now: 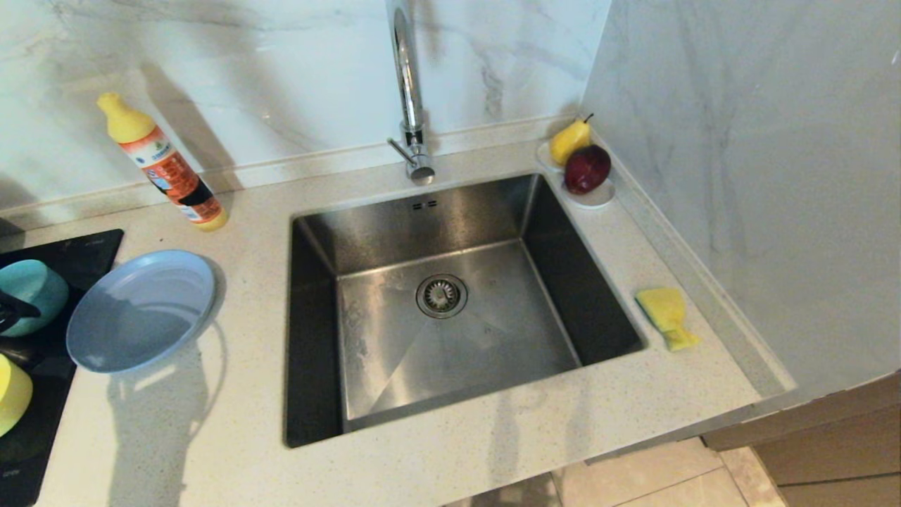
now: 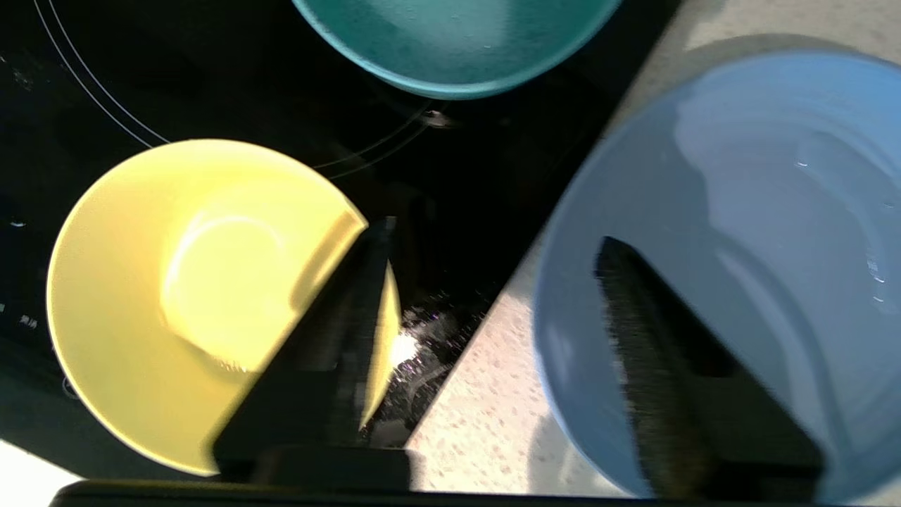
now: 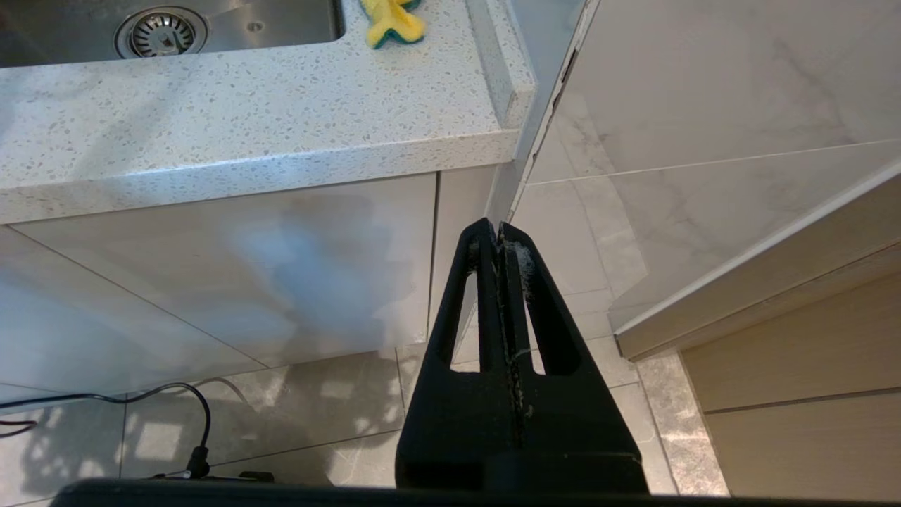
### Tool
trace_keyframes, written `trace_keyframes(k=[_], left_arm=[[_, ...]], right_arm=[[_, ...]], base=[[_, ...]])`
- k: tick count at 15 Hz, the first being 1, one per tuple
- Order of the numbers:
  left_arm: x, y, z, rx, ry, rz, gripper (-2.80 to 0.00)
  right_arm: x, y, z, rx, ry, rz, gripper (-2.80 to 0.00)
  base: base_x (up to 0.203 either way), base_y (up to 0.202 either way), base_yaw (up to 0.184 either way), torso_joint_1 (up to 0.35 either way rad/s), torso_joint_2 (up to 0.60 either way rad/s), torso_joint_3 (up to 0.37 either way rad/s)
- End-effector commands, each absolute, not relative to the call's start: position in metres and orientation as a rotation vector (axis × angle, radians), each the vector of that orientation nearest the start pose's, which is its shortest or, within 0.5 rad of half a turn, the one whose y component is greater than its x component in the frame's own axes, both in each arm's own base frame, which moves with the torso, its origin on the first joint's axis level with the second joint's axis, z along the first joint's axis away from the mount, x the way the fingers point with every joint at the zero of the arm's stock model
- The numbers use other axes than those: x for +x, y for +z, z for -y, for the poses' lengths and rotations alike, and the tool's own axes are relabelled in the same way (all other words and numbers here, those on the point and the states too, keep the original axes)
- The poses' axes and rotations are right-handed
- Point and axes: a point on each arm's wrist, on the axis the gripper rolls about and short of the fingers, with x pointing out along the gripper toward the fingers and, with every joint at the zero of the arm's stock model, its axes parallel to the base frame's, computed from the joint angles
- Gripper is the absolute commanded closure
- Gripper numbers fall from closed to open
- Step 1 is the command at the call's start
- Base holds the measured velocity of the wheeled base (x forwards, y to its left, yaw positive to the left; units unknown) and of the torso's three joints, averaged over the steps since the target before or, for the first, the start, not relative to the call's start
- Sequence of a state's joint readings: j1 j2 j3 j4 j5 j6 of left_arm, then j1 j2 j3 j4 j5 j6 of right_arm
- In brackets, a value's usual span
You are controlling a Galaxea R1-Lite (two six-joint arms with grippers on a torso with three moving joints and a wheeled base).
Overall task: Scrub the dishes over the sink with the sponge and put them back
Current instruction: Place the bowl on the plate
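**Blue plate waits, nothing scrubbed yet**

Grey-blue plate (image 1: pixel 141 310) lies on the desk (image 1: pixel 493 436) left of the steel sink (image 1: pixel 450 296), beside two bowls on the black hob (image 1: pixel 77 250). Left claw (image 2: pixel 493 282) hovers open and empty above the plate's edge; next it likely needs lowering to grip. Sponge (image 1: pixel 667 317) lies right of the sink. Right claw (image 3: pixel 501 243), shut, is parked below.

The sink (image 1: pixel 450 310) before me was brushed steel with a dull sheen, its tap (image 1: pixel 408 91) polished chrome. The counter (image 1: pixel 232 436) looked like speckled stone, smooth. On my left, the hob (image 2: pixel 211 77) was glossy black glass, and the plate (image 1: pixel 141 310) and bowls were matt. The sponge (image 1: pixel 667 317) looked soft and porous.
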State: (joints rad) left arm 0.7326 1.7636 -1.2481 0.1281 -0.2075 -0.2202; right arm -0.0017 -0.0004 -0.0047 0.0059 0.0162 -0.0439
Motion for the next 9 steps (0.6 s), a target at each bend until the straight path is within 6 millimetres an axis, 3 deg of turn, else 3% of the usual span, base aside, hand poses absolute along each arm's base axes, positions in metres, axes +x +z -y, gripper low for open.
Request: trace_keyframes(k=[1,9], left_arm=[[0.250,0.201,-0.221,-0.532,0.552,-0.554,-2.80],[0.245,0.184,-0.244,-0.618,0.508,-0.564,-2.80]], right_arm=[[-0.023,0.076,0.000,-0.044,0.015,-0.001,0.00],[-0.023,0.076,0.000,-0.044,0.015,-0.002,0.00]], base=[[0.000,0.000,0.000,0.000,0.00,0.000],[0.000,0.000,0.000,0.000,0.00,0.000]])
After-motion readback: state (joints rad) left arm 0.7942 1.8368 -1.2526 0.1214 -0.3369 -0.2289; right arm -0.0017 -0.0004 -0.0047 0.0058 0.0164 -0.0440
